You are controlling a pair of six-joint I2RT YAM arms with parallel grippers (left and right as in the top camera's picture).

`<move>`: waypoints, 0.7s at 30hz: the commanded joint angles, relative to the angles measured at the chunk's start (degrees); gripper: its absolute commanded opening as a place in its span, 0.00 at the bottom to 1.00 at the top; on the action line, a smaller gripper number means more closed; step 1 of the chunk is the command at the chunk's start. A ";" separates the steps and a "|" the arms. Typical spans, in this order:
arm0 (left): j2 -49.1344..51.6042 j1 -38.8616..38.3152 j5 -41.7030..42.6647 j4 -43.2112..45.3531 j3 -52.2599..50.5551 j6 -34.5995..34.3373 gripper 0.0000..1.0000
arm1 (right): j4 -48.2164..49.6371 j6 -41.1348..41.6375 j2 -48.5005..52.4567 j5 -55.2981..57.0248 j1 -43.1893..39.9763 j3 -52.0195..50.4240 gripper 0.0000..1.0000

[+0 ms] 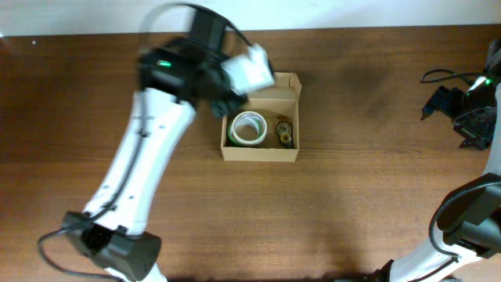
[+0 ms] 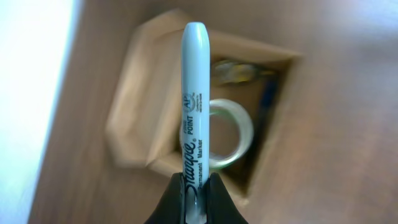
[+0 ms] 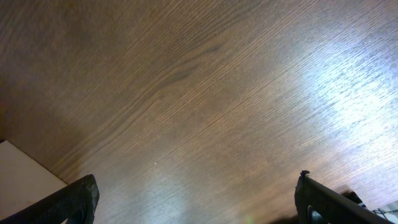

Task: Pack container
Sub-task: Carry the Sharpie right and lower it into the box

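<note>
Tape (image 1: 248, 129) in container (image 1: 260, 154), marker (image 2: 195, 93) in pincer (image 2: 198, 188)

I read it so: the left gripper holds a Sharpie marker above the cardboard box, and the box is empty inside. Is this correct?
Not fully. The left gripper does hold the Sharpie marker above the cardboard box, but the box is not empty: a tape roll lies inside, with a smaller dark item beside it. The overhead view shows this.
</note>
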 commanded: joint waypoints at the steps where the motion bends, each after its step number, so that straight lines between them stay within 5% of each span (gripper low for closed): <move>1: 3.23 -4.44 1.99 -2.51 -0.48 8.17 0.02 | -0.04 -0.17 -0.85 -0.48 -0.11 -0.20 0.99; 21: 17.86 -6.71 -2.82 -4.90 -0.81 5.88 0.02 | -0.04 -0.17 -0.85 -0.48 -0.11 -0.20 0.99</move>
